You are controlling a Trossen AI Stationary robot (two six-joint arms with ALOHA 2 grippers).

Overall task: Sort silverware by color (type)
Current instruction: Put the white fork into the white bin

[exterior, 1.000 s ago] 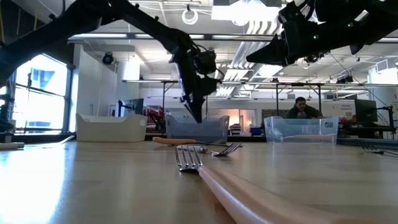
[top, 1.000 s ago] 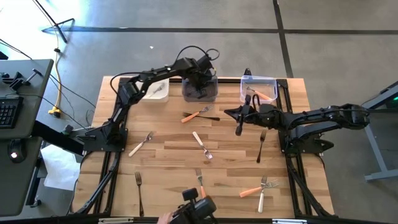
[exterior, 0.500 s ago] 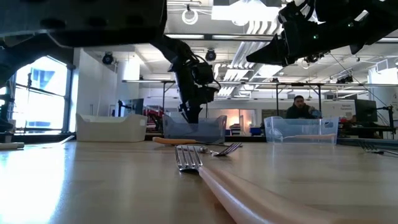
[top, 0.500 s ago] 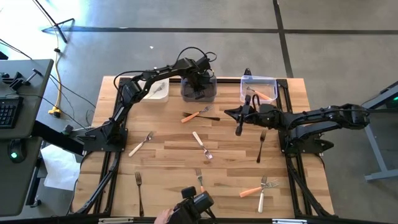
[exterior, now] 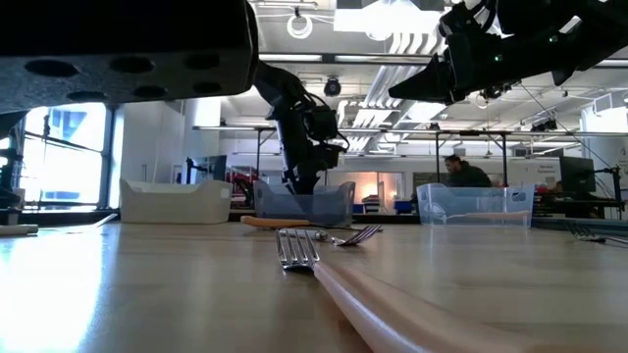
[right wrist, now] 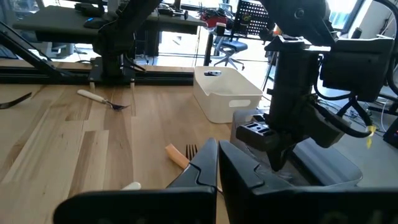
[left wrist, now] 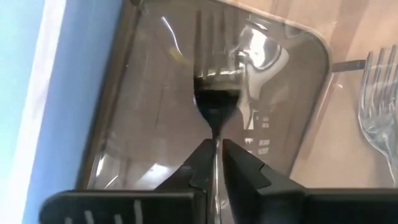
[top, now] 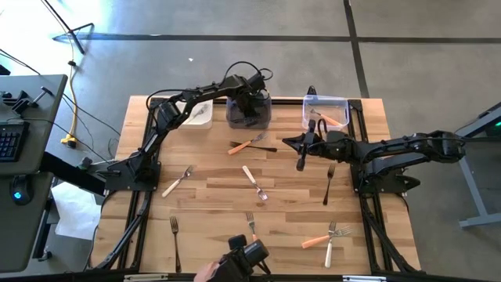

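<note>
The black fork (left wrist: 214, 99) is hanging tines-down inside the middle bin (top: 249, 116), at the far edge of the table (top: 211, 184). The left gripper (left wrist: 214, 165) is letting go of its thin stem, fingers just starting to open, directly above that clear bin.

Count of forks lying loose on the table, from the high view:
- Orange-handled: three. One (top: 244, 146) is lying just near of the middle bin, crossed with a dark fork (top: 262, 148); one (top: 252, 227) is sitting at the near centre; one (top: 317, 240) is at the near right.
- Cream-handled: three. One (top: 177, 181) is resting on the left side, one (top: 254, 183) at the centre, one (top: 330, 247) at the near right, touching the orange one there.
- Black: three. The one crossed at the far centre, one (top: 329, 183) on the right side, one (top: 175, 240) at the near left.

Bins: three, in a row along the far edge. The left bin (top: 197, 116), white, is holding at least one pale fork; the exact number cannot be told. The right bin (top: 327, 111), clear, is holding an orange-handled fork (top: 332, 118).

The right gripper (top: 300, 163) is hovering above the table, right of centre, just near of the right bin, holding nothing, with its fingers pressed together.

A person's hand (top: 205, 273) is showing at the near edge beside a dark camera mount (top: 246, 262).
</note>
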